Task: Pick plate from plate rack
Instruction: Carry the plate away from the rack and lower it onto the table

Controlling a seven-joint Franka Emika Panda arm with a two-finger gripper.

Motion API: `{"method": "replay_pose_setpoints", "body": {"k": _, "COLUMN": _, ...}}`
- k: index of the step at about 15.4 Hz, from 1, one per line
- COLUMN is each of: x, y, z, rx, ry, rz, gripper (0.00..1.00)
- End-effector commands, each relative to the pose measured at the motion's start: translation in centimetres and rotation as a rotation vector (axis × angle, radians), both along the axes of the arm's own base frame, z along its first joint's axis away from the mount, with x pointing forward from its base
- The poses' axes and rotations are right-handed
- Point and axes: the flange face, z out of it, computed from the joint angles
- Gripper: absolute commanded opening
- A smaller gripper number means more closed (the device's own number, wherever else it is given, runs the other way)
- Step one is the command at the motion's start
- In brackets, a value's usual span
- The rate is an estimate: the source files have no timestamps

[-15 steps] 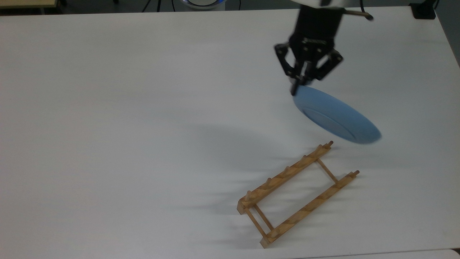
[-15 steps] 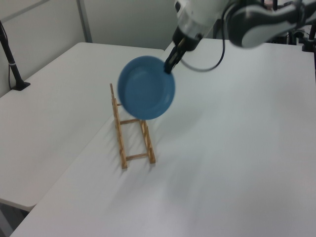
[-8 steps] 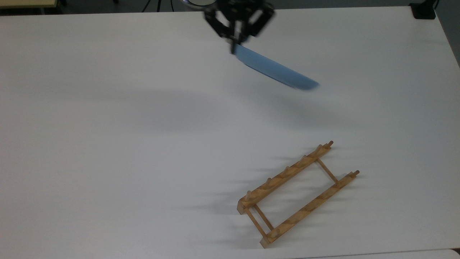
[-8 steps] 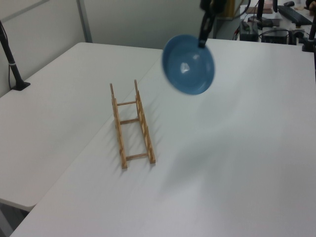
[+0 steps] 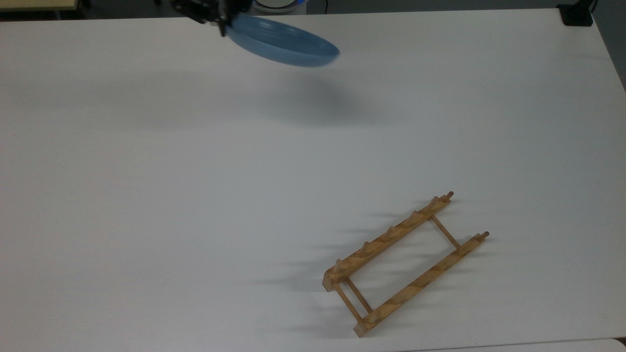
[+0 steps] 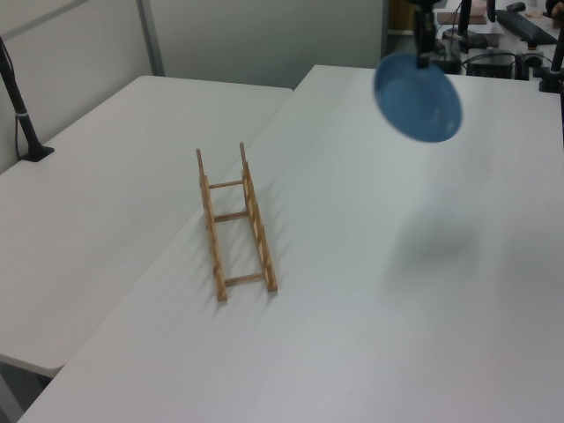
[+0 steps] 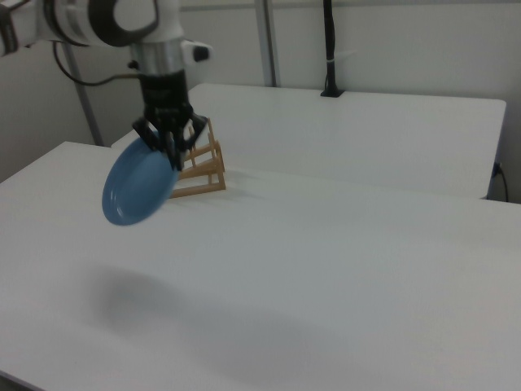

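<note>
A: What is the biggest thing here?

B: The white table (image 5: 146, 195), broad and bare across most of its top. A second white table (image 6: 97, 176) stands beside it at the left view's left.

A: And after that?

B: The robot arm (image 7: 122, 20), white with dark joints, coming in from the right view's upper left and pointing downward.

A: Where is the plate?

B: The plate (image 5: 283, 41) is in the air, well apart from the plate rack (image 5: 406, 264). In the top view it hangs near the table's far edge, tilted, with a soft shadow on the table below it. In the left view it sits at the upper right, its hollow face turned toward the camera.

A: The rack?

B: It lies flat on the table near the top view's lower right, two rails with pegs joined by thin crossbars, nothing standing in it.

A: And the gripper?

B: The gripper (image 7: 171, 155) is clamped on the plate's upper rim, fingers pinching it narrowly, so the plate hangs below it.
</note>
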Motion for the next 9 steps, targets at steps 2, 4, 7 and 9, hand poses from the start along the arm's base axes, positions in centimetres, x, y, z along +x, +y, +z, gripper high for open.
{"method": "replay_pose_setpoints", "body": {"k": 2, "x": -1.9, "y": -6.1, "z": -4.4, "rx": 0.119, "ry": 0.105, "rz": -0.054, "gripper": 0.0}}
{"method": "replay_pose_setpoints", "body": {"k": 4, "x": -2.8, "y": -8.8, "z": -6.7, "rx": 0.178, "ry": 0.132, "rz": -0.153, "gripper": 0.0}}
{"method": "replay_pose_setpoints", "body": {"k": 7, "x": -3.3, "y": -10.4, "z": -10.0, "rx": 0.186, "ry": 0.144, "rz": -0.236, "gripper": 0.0}}
{"method": "replay_pose_setpoints", "body": {"k": 9, "x": -2.8, "y": -10.8, "z": -11.3, "rx": 0.171, "ry": 0.103, "rz": -0.271, "gripper": 0.0}}
